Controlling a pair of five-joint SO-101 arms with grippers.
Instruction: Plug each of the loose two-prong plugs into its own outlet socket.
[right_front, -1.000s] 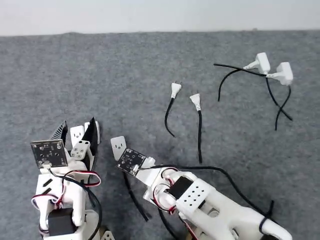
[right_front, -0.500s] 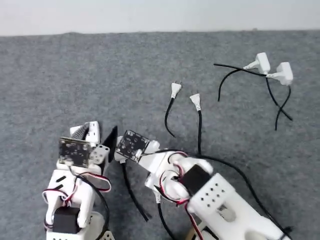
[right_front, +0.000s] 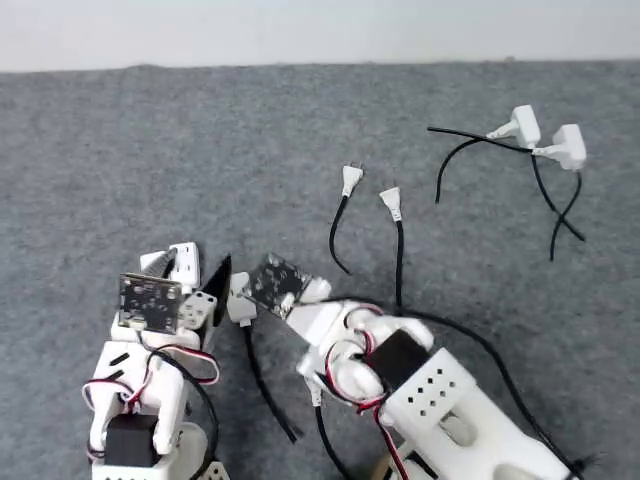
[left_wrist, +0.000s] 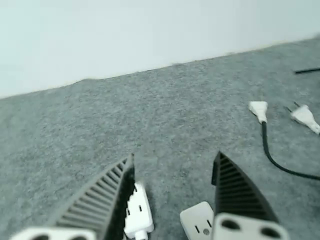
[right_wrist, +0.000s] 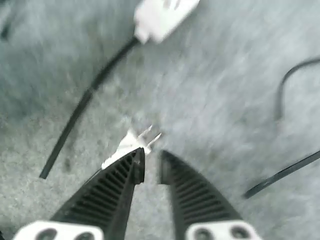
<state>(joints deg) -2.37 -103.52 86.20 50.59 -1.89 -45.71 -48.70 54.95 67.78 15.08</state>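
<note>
Three white outlet sockets lie on the grey carpet at the front left: two by the fingers of my open left gripper, the other just to its right, with a black cable. In the left wrist view two of the sockets sit between the spread fingers of the left gripper. My right gripper is closed to a narrow gap, with a white two-prong plug on the carpet below it, prongs pointing toward the cabled socket. Two loose plugs lie mid-table.
Two larger white plugs with crossed black cables lie at the far right. The two arms' wrists stand close together at the front. Bare carpet stretches across the far left and the middle.
The left arm swung right, bringing its fingers toward the cabled socket. The right arm pushed up and forward toward that same socket. The plugs on the table stayed put.
</note>
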